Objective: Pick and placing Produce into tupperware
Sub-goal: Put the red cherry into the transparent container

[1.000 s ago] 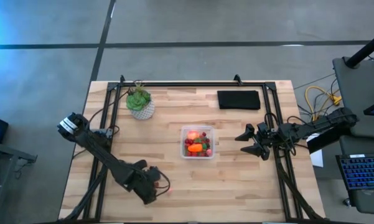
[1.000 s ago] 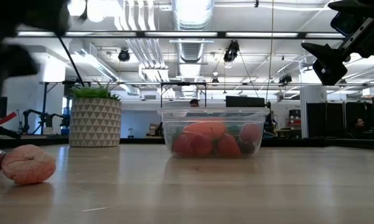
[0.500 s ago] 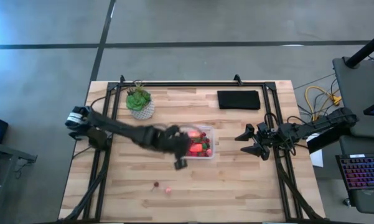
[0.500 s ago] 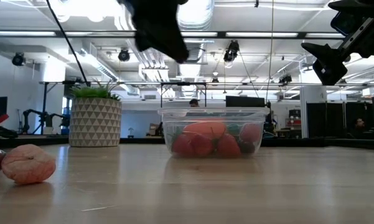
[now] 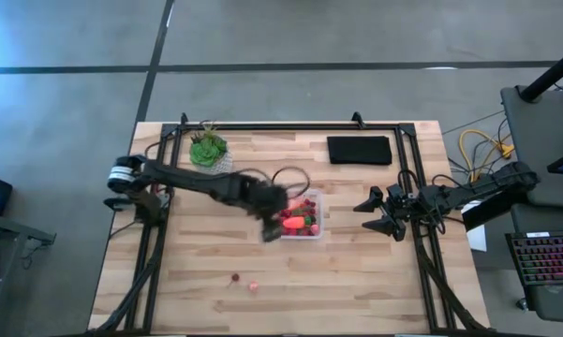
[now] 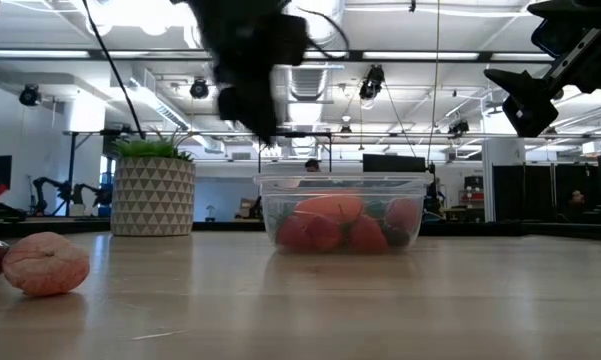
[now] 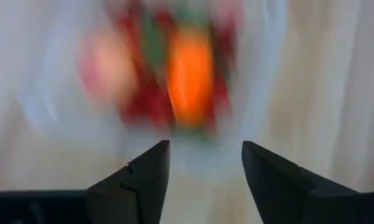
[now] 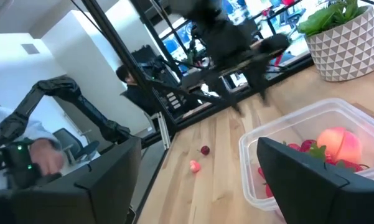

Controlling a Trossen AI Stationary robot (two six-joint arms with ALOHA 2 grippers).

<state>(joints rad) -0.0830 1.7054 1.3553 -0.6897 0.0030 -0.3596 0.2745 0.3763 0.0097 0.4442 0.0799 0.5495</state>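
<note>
The clear tupperware (image 5: 300,213) stands mid-table holding produce: red berries, an orange carrot-like piece (image 7: 190,78) and a pink-red round fruit (image 8: 339,143). My left gripper (image 7: 205,162) hovers above the tupperware's left rim (image 5: 274,217), slanting down, open, with nothing between its fingers. In the low view the left gripper (image 6: 252,110) hangs clear above the tupperware (image 6: 345,212). Two small pieces (image 5: 234,277) (image 5: 254,285) lie on the table near its front edge. My right gripper (image 5: 379,213) waits open to the right of the tupperware.
A green plant in a patterned pale pot (image 5: 210,154) stands at the far left, and a black pad (image 5: 360,150) lies at the far right. Black frame rails run along the table's left, right and far sides. Bare wood lies between the tupperware and the front edge.
My left gripper has swung from beside the two loose pieces near the front edge, up and toward the table's far and right side, and now stands over the tupperware's left rim. The two pieces lie where they were.
</note>
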